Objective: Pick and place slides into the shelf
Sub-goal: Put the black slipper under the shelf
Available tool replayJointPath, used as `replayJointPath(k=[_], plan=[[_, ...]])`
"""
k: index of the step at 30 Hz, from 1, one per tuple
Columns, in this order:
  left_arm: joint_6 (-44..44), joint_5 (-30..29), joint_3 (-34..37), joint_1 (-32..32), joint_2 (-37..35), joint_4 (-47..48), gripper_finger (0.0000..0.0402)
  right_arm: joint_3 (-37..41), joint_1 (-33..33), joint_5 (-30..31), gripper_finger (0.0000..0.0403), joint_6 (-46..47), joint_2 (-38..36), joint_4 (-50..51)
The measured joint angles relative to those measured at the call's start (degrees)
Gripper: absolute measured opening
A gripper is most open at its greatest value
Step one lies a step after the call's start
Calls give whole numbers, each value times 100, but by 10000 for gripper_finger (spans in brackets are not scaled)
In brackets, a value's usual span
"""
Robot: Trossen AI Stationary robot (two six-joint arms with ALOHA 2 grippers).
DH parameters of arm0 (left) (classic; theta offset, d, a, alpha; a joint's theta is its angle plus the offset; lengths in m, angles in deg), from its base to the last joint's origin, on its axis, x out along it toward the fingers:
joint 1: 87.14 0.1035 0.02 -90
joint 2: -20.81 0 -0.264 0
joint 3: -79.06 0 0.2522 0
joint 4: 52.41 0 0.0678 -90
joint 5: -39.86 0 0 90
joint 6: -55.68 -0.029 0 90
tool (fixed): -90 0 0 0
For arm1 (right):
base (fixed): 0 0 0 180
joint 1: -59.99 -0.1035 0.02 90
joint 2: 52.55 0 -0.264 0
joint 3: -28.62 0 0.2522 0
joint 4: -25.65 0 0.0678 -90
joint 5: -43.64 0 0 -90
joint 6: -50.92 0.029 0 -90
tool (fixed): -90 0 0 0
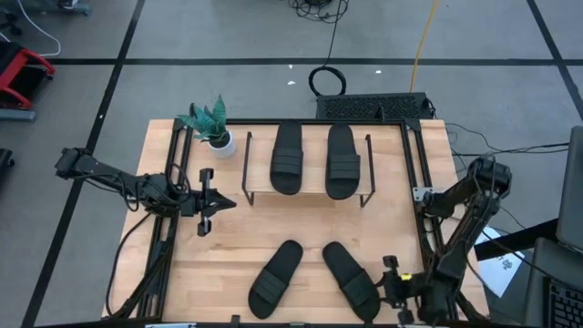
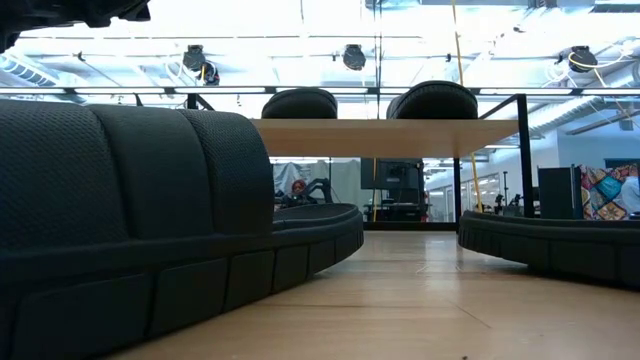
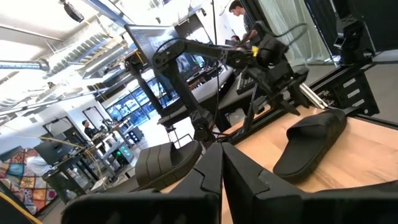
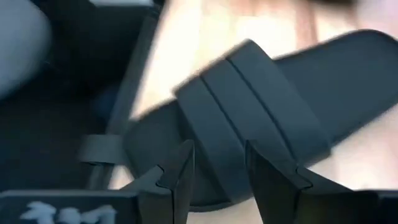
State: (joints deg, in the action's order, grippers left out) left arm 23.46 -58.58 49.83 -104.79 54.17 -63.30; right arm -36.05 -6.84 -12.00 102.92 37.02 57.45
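Two black slides lie sole down on the shelf (image 1: 314, 180), a light-wood board on black wire legs: one to the left (image 1: 288, 157), one to the right (image 1: 342, 161). Another pair lies on the table nearer me, a left slide (image 1: 276, 278) and a right slide (image 1: 351, 278). My right gripper (image 1: 383, 290) is open at the right slide's near right side; in its wrist view the fingers (image 4: 217, 168) stand in front of the wide strap (image 4: 249, 99) without touching it. My left gripper (image 1: 228, 202) is shut and waits left of the shelf.
A small potted plant (image 1: 217, 135) stands at the shelf's far left corner. Black frame rails run along the table's left (image 1: 168, 228) and right (image 1: 421, 210) sides. Bare wood lies between the shelf and the two near slides (image 1: 310, 228).
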Motion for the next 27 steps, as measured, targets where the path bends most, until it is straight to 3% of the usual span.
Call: replayJointPath(k=[9, 18, 27], plan=[[9, 0, 0, -1, 2, 1, 2, -1317, -4, 330, 128, 307, 839, 1762], [20, 0, 0, 0, 2, -1, 18, -2226, -4, 435, 43, 436, 1966, 2662], [259, -1, 0, -1, 1, -24, 3, -2372, -44, 818, 1, 411, 2166, 2798]])
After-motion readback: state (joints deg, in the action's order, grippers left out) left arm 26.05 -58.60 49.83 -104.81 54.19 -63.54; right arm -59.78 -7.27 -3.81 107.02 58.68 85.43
